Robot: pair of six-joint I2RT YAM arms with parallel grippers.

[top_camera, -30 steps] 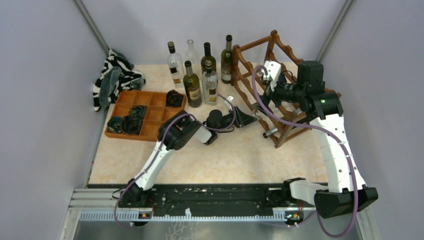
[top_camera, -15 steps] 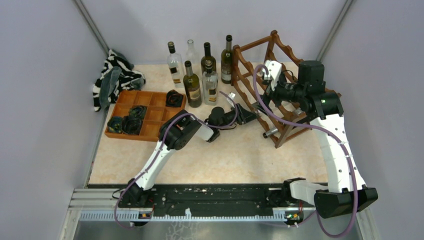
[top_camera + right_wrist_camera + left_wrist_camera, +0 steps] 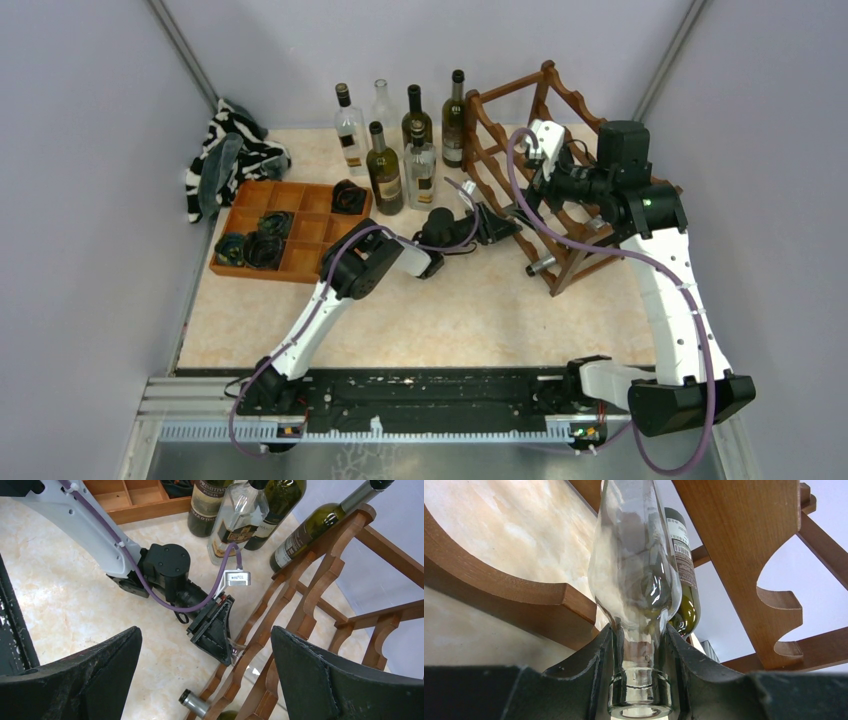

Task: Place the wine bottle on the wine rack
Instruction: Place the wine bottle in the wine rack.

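**Left gripper** (image 3: 639, 650). Its fingers (image 3: 591, 662) were narrowed onto the neck of the clear wine bottle (image 3: 634, 565), just behind the lip, and glass filled the gap between them. The bottle lay near horizontal with its base leading. Its shoulder was level with a scalloped rail of the wine rack (image 3: 744, 540), and its body reached inward between the rails. The wrist view did not show whether the body already bore on a rail. A green labelled bottle (image 3: 685, 575) showed beyond the clear one.

**Right gripper** (image 3: 205, 630). It hung above the rack with its jaws spread wide, holding nothing. Below it, another bottle (image 3: 194, 703) lay in a low tier, with its capped neck projecting over the table (image 3: 60, 580).

**Step in hand (judged).** This was the seating of the bottle in its cradle. A neck grip on smooth glass gives the heavy base a long lever, so the push would best run straight along the bottle's own axis, slowly. The neck should stay centred over a scallop hollow. The fingers should part only once front and back rails both carry the weight. A skewed push could nudge the light open frame or roll the bottle off a crest.
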